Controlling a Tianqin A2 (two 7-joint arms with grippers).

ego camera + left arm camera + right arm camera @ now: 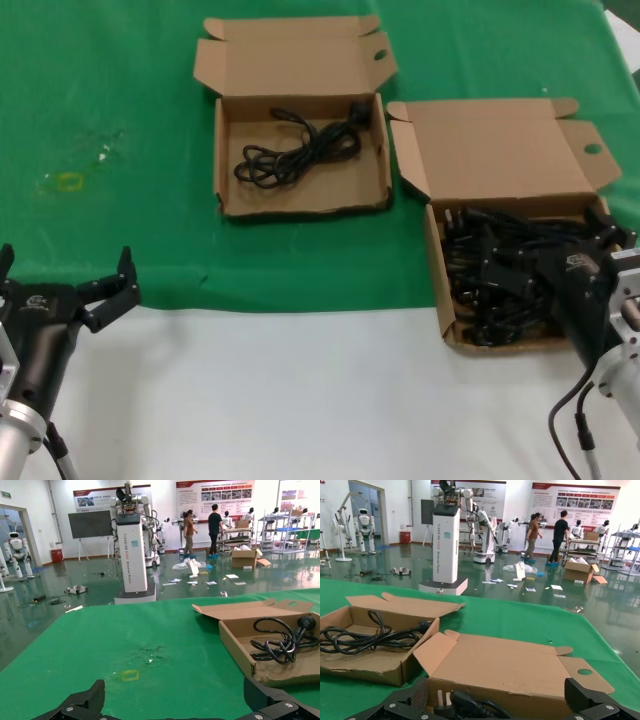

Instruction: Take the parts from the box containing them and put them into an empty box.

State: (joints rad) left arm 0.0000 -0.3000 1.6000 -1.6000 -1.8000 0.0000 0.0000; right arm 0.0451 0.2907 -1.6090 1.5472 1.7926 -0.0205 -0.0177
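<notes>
Cords heaped in box under spread right fingers.

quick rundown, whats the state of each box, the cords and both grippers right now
box on the right: lid open, piled with black power cords
box on the left: lid open, holds one looped cord
right gripper: open, low over the full box
left gripper: open, empty, over the table's near left, away from both boxes

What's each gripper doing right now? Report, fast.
Left gripper: open, holding nothing, near the table's front edge.
Right gripper: open, over the cords in the full box.
</notes>
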